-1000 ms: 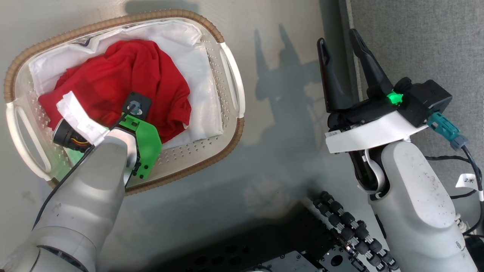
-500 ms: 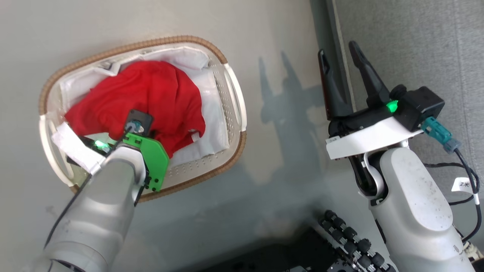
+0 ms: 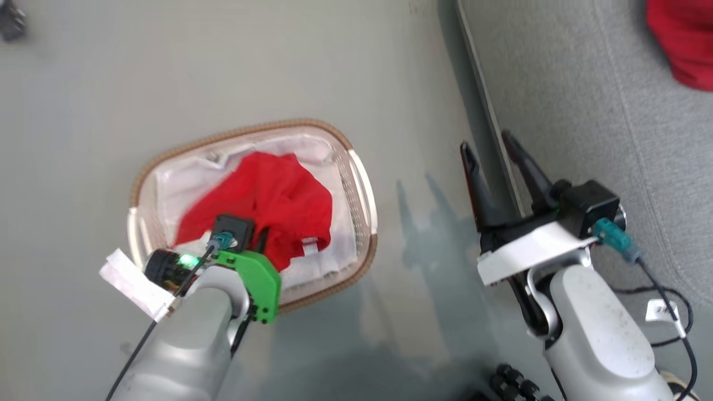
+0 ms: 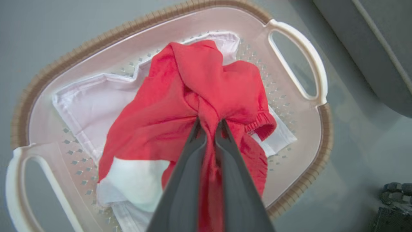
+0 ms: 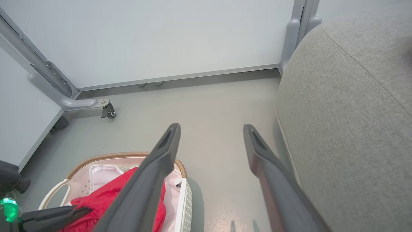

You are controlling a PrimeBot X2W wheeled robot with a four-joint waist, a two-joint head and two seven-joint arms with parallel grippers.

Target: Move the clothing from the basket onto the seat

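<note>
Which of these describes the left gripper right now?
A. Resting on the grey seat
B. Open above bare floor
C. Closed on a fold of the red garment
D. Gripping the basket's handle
C: in the left wrist view the left gripper has its two fingers pinched together on a bunched fold of the red garment, above the basket.

Test lab: white partition panels (image 5: pixel 161 38) on castors (image 5: pixel 107 111).

Head looking down, wrists lower and nearer (basket (image 4: pixel 80 66) in all three)
</note>
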